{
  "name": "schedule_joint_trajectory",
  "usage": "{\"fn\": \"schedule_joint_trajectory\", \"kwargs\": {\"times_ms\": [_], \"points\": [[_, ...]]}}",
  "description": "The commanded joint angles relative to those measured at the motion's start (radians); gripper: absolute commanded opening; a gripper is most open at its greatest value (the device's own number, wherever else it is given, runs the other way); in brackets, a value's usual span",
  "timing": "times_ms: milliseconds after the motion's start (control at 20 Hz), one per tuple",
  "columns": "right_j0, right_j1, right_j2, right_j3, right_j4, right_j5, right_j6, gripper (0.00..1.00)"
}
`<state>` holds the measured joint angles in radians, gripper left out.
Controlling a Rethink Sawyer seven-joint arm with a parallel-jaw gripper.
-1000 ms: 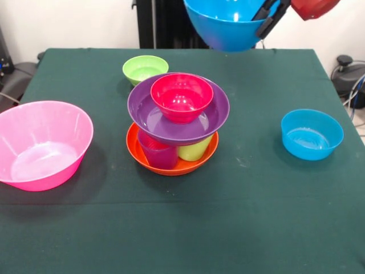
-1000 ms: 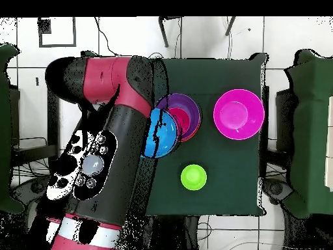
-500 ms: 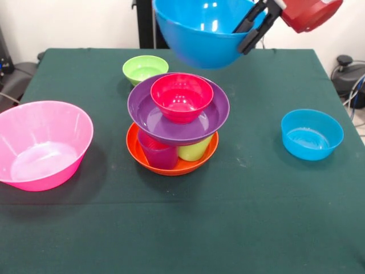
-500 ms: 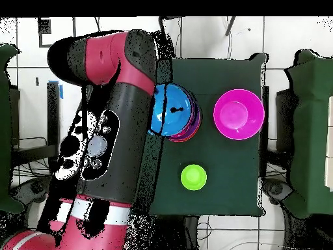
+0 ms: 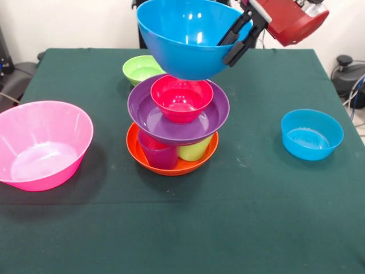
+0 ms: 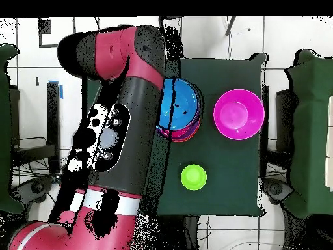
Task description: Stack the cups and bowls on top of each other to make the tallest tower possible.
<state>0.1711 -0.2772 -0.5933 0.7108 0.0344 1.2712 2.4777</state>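
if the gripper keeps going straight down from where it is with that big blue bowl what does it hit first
Probably the small red bowl. The gripper grips the big blue bowl by its rim, right above the tower, so the blue bowl's bottom would likely meet the red one. Depth is uncertain.

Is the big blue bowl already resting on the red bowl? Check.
No: the tool holds the big blue bowl above the red bowl.

big blue bowl carried sideways by the pincer, now directly above the red bowl
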Motion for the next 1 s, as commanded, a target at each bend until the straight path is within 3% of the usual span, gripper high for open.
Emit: {"fn": "schedule_joint_trajectory", "kwargs": {"times_ms": [50, 400, 650, 1000], "points": [[0.003, -0.023, 0.152, 0.13, -0.061, -0.101, -0.222, 0.0], [-0.014, -0.072, 0.212, 0.237, -0.032, -0.116, -0.254, 0.0], [-0.022, -0.086, 0.218, 0.276, -0.082, -0.177, -0.279, 0.0], [-0.036, -0.12, 0.237, 0.367, -0.096, -0.221, -0.276, 0.0]]}}
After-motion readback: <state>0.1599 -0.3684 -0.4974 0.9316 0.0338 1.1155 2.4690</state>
